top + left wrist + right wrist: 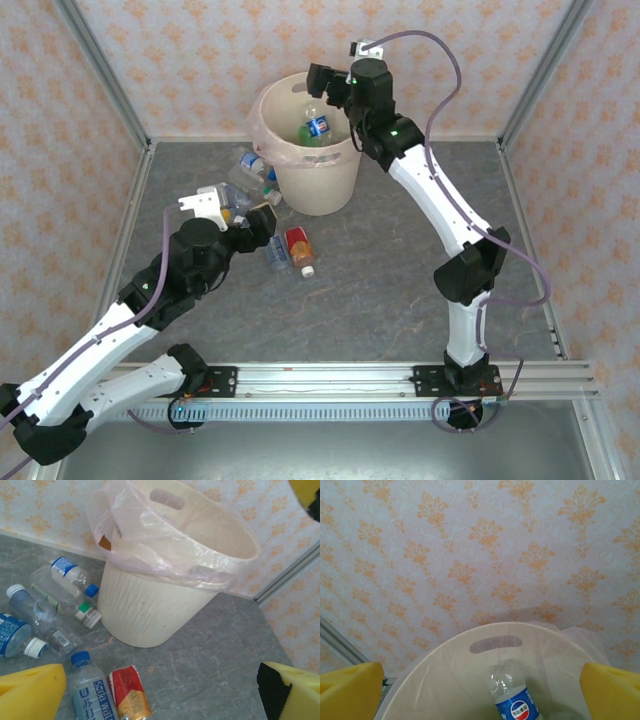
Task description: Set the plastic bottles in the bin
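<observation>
Bright, even light; soft shadows, sharp focus.

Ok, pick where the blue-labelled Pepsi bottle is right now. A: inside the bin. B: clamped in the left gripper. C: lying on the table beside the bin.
A: the Pepsi bottle sits inside the bin, below its rim.

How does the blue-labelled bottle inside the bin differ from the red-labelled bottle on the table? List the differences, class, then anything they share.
Place: the blue-labelled bottle is inside the bin; the red-labelled bottle is outside it, on the table.
Pose: the blue-labelled bottle leans base-up in the bin; the red-labelled bottle lies flat on its side.
Label: the blue-labelled bottle's carries a round logo; the red-labelled bottle's is red with no such logo.
Shared: both are small plastic drink bottles.
</observation>
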`<state>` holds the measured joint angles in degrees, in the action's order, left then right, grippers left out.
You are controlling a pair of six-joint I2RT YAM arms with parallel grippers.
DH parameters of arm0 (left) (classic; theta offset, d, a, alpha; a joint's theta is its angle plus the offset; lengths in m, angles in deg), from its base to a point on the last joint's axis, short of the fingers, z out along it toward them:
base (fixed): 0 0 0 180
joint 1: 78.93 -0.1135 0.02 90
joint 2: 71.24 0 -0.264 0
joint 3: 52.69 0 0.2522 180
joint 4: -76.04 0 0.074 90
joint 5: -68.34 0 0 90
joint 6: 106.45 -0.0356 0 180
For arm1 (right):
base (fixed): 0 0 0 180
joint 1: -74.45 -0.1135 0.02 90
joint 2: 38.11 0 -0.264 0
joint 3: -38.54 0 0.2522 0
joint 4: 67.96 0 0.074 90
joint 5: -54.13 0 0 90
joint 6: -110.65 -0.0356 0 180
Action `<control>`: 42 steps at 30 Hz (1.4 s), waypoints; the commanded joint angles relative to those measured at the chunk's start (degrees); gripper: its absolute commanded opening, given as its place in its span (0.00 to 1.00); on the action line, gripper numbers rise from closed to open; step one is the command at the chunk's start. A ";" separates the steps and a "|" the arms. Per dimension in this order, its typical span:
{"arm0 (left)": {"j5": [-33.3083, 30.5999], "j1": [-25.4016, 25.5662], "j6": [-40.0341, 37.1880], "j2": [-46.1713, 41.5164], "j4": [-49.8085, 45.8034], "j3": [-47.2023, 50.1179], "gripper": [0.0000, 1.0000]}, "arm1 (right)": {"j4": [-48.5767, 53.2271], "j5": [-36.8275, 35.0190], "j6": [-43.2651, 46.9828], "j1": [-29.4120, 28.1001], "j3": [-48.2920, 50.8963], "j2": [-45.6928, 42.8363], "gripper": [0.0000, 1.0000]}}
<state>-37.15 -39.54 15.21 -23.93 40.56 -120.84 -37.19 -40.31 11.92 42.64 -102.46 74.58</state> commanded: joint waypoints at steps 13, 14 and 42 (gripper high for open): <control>3.80 -3.37 14.22 7.10 -3.11 6.20 0.90 | 0.00 7.16 -3.57 -0.61 14.97 -17.42 1.00; 4.94 -4.23 14.87 7.63 -3.29 6.66 0.89 | -0.69 7.91 -3.78 -0.72 16.63 -18.81 1.00; 14.87 -13.22 12.51 46.05 -10.94 -9.94 0.78 | -3.58 7.21 -3.68 -1.65 42.61 -41.80 1.00</control>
<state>-22.04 -52.43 29.44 19.77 32.89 -128.73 -39.72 -31.46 8.00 41.22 -60.91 34.65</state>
